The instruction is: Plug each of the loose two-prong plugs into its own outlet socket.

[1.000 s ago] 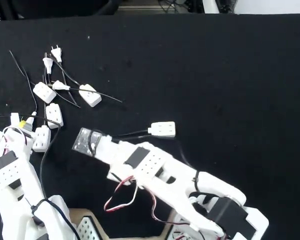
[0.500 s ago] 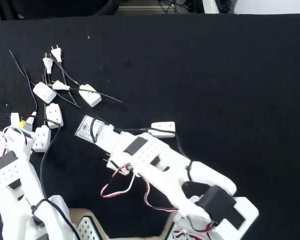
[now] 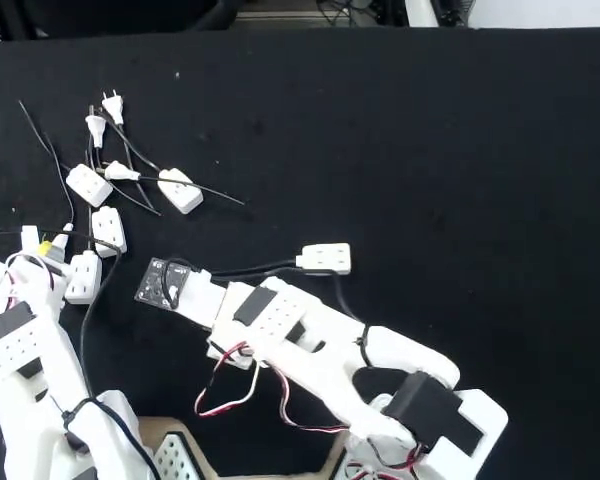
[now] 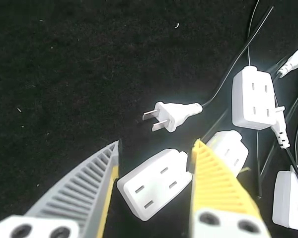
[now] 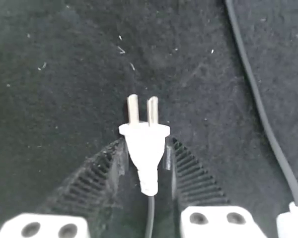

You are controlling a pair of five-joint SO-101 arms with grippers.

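Note:
My left gripper [image 4: 156, 145] has its grey and yellow fingers open above a white outlet socket [image 4: 154, 186] lying on the black table. A loose two-prong plug [image 4: 170, 114] lies just beyond it, prongs pointing away from the other sockets. In the high view this gripper [image 3: 42, 246] sits at the left edge beside a cluster of sockets [image 3: 84, 276]. My right gripper [image 5: 145, 148] is shut on a white plug [image 5: 143, 133], prongs pointing forward over bare cloth. From above, the right gripper [image 3: 161, 283] is right of that cluster.
Further sockets [image 3: 88, 185] [image 3: 180, 190], three loose plugs [image 3: 104, 115] and thin black cables lie tangled at the far left. A lone socket [image 3: 326, 258] with its cable rests mid-table behind the right arm. The table's right half is bare black cloth [image 3: 480, 180].
The right gripper, holding its plug, came down a little and slightly left, closer to the left cluster. The left arm has not moved.

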